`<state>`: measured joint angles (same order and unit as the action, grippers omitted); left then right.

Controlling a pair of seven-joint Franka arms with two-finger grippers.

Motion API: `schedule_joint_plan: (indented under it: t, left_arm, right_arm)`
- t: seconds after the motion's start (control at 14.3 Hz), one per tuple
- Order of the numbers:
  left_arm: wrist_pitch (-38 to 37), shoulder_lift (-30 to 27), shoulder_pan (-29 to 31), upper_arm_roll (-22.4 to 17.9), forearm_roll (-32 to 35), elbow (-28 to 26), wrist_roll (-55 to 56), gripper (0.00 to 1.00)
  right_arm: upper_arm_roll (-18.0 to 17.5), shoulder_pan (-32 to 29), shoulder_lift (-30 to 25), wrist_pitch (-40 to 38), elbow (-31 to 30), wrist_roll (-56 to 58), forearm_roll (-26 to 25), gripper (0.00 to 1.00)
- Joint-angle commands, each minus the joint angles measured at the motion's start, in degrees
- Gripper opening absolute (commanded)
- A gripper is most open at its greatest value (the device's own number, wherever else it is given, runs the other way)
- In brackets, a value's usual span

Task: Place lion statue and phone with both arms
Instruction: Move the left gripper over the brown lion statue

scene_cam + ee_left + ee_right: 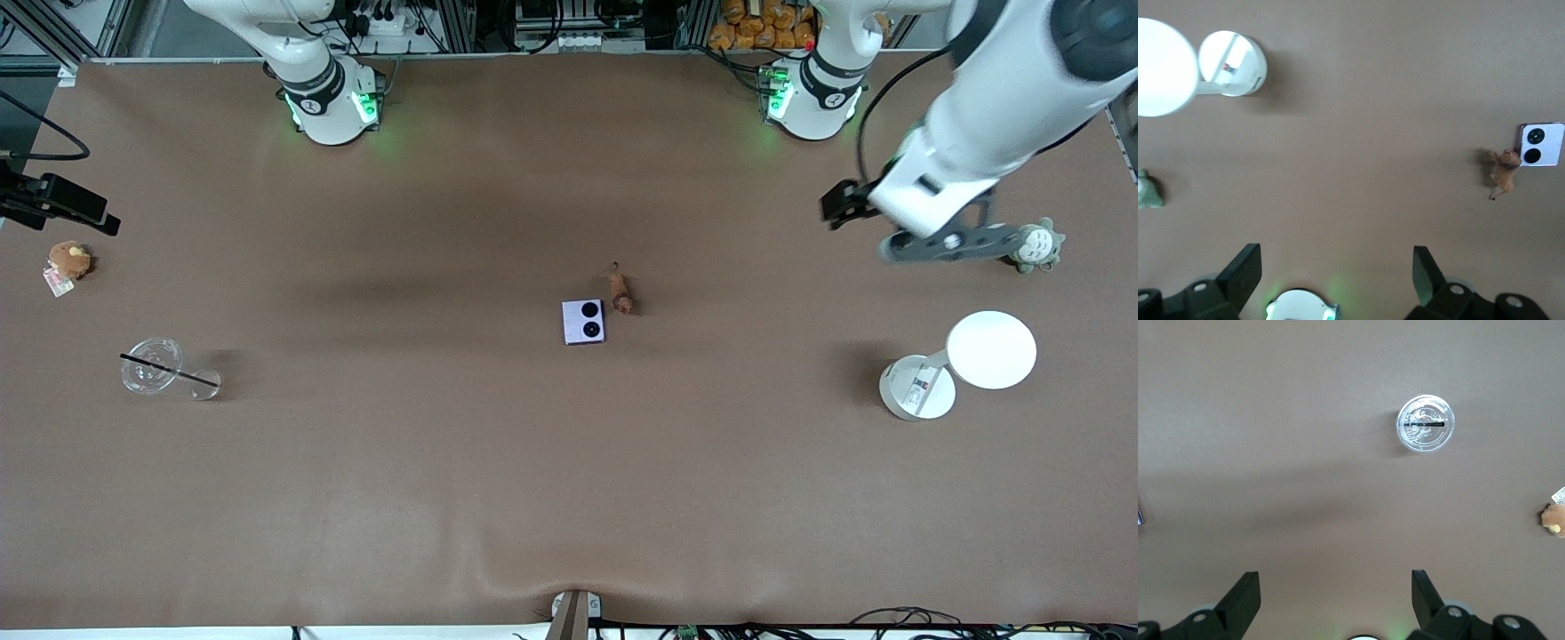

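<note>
Front view first: nearest to the camera, toward the left arm's end of the counter [444, 498], I see a white lamp [956, 369] with a round base and a round head. Toward the right arm's end, at about the same nearness, a clear plastic cup [153, 364] stands upright with a black straw in it.

In the middle of the counter, well apart from every edge, the phone [583, 321] lies flat with its two black camera circles up. The lion statue [620, 290] is just beside it, a little farther from the camera and slightly toward the left arm's end. From the left wrist view the lion statue [1504, 175] seems to touch the corner of the phone [1541, 144], but I cannot tell for sure.

Farther still, close to the edge at the right arm's end, a small brown plush [69, 259] with a tag sits on the counter. Near the edge at the left arm's end stands a grey-green plush [1037, 245].

My left pincer [947, 242] hangs in the air just beside the grey-green plush; in its wrist view the fingers [1245, 267] are spread wide and hold nothing. The right pincer [1335, 590] is over bare counter near the cup, its fingers also spread wide and holding nothing. Neither pincer touches the task things.
</note>
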<state>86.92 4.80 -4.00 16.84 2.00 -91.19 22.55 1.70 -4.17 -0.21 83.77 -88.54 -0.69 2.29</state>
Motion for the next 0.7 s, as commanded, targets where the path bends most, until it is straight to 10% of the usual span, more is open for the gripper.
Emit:
schedule_joint_plan:
  t: [0.0, 0.63]
  left_arm:
    - [3.0, 3.9, 0.1, 3.7, -0.9, 1.2, 5.2, 1.0]
    - [16.7, 15.0, -9.3, 5.7, 1.1, 1.2, 25.3, 1.0]
  right_arm:
    - [-0.6, -0.8, 0.6, -0.5, 1.3, 0.1, -0.1, 1.0]
    - [-0.7, -0.7, 0.6, -0.9, 1.2, 0.1, 0.0, 1.0]
